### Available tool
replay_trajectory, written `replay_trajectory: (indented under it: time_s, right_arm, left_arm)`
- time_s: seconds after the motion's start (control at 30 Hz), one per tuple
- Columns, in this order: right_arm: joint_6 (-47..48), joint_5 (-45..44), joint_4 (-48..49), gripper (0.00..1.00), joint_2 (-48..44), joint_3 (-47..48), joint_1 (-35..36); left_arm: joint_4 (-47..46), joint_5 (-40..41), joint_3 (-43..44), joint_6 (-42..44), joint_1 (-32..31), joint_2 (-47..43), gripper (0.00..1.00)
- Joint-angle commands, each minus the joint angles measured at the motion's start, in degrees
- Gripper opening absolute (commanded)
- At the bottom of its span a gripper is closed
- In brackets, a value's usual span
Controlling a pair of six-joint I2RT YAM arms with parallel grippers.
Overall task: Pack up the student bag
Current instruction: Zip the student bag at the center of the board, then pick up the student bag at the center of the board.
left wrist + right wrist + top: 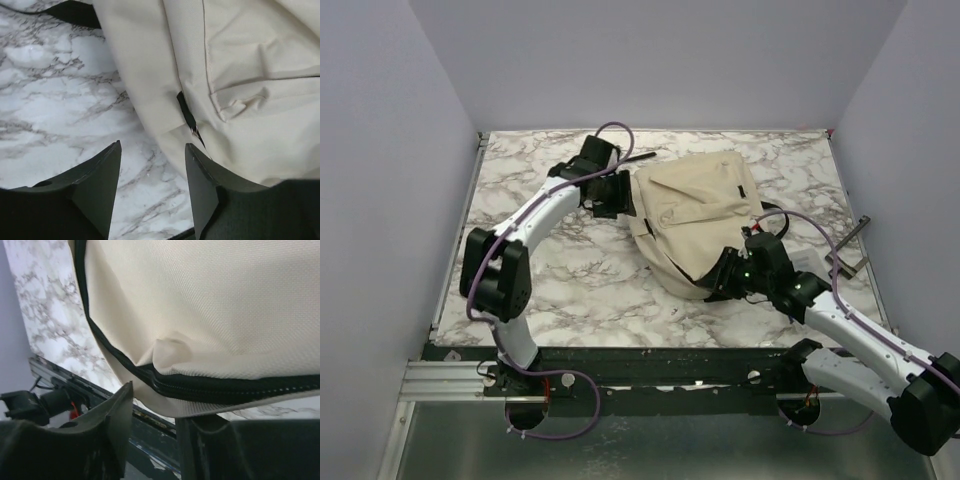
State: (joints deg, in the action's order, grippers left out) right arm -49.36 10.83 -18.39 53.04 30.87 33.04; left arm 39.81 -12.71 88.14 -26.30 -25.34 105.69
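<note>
While both claws stand spread with nothing pinched, the cream-beige soft fabric backpack [695, 215] is left lying flat on the grey-veined marbled table top [570, 285]. The left gripper [623, 196] is placed just beside the backpack's left edge, and in its wrist view marble and the backpack's edge are seen between its fingers. The right gripper [724, 276] is set at the backpack's near corner, with its fingertips parted just under the seam.

A black zipper [225, 387] is seen running along that near edge, shut along the visible stretch. A small black pull tab [187, 114] is seen on the left side, just ahead of the left gripper. A pale flat item and a grey metal object are seen to the right of the backpack.

The step is judged to be working the opening. The pull tab should be taken rather than loose cloth. The fabric beside the zipper should be pinned by the other claw. The pull should be kept along the zipper line, so the backpack is not dragged or bunched.
</note>
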Motion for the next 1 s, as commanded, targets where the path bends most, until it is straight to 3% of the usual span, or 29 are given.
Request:
replay_trajectory:
  time_s: [0.0,0.17,0.2,0.33,0.4,0.5,0.7,0.97]
  right_arm:
    - [0.7,-2.9,-7.8,0.5,-1.1,3.2,0.4]
    - [-4.6,-10.5,-19.9,0.79,-3.8,6.6,0.4]
    - [-7.3,-12.8,-22.6,0.81,-4.7,6.7,0.4]
    - [-16.9,-16.6,-31.0,0.82,-9.3,4.7,0.5]
    - [-18.7,-16.5,-31.5,0.74,-11.7,1.9,0.5]
    - [-20.7,-16.0,-28.6,0.71,-14.7,-2.5,0.5]
    - [-24.9,-15.8,-15.1,0.75,-17.3,-9.8,0.5]
    - [-27.5,-16.6,6.8,0.75,-15.2,-20.2,0.4]
  left_arm:
    - [-8.2,-6.8,-8.0,2.0,1.7,-13.0,0.62]
    - [-15.3,-16.5,-17.7,3.1,1.7,-23.9,0.67]
    - [-16.4,-18.3,-19.2,2.9,1.7,-25.7,0.68]
    - [-22.5,-23.8,-24.9,3.2,1.6,-30.5,0.7]
    - [-26.2,-25.5,-27.6,4.4,1.5,-32.8,0.71]
    - [-30.5,-26.9,-30.7,6.1,1.1,-36.0,0.73]
    - [-34.9,-29.3,-33.7,10.3,-1.7,-41.2,0.74]
    - [-38.0,-25.5,-37.3,17.2,-10.2,-47.9,0.75]
